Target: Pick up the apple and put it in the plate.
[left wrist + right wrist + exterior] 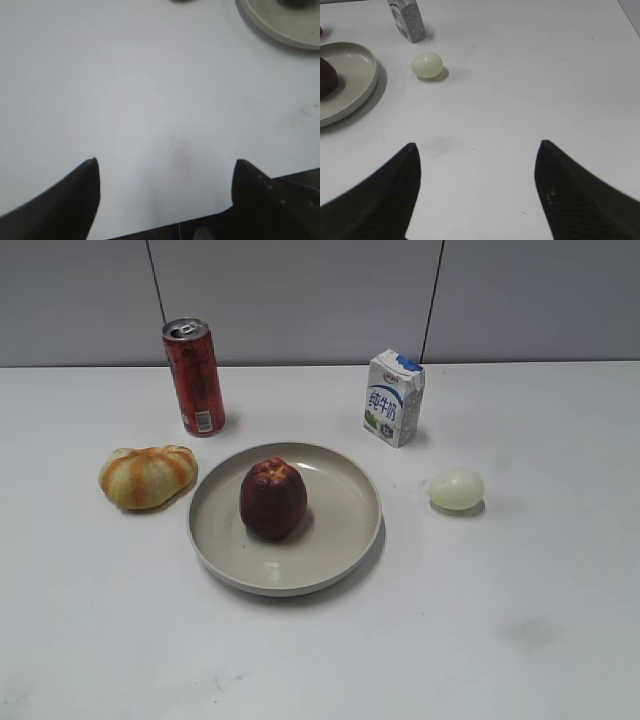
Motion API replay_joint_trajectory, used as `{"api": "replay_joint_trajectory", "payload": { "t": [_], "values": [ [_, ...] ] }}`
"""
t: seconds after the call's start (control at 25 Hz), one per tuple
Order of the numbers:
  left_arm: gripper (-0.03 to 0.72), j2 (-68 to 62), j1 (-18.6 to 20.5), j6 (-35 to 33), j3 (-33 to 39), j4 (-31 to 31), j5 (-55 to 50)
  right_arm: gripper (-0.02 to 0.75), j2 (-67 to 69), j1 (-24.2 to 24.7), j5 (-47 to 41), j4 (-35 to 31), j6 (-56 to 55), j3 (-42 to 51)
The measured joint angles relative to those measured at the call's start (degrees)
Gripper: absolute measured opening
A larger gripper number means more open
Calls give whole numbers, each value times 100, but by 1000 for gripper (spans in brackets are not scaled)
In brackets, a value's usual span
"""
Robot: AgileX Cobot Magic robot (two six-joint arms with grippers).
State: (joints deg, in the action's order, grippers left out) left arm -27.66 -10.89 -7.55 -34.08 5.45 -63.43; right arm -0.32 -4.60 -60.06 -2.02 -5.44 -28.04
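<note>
The dark maroon apple (272, 498) stands upright inside the beige plate (345, 510) at the table's middle. In the right wrist view the apple (326, 77) shows at the left edge in the plate (357, 75). The plate's rim (280, 25) shows at the top right of the left wrist view. My left gripper (165, 167) is open and empty over bare table near the front edge. My right gripper (477, 150) is open and empty over bare table, right of the plate. Neither gripper shows in the exterior view.
A red can (194, 377) stands behind the plate on the left. A striped bread bun (148, 475) lies left of the plate. A milk carton (393, 397) stands at the back right, and a pale egg-shaped object (456, 489) lies right of the plate.
</note>
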Motion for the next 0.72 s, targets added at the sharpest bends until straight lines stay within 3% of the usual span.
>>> {"api": "replay_joint_trajectory", "payload": {
  "t": [0.32,0.72],
  "values": [
    [595,2282,0,0,257,-262,-177,571,0,0,0,0,0,0],
    [594,2541,0,5,329,-301,-52,571,0,0,0,0,0,0]
  ]
}}
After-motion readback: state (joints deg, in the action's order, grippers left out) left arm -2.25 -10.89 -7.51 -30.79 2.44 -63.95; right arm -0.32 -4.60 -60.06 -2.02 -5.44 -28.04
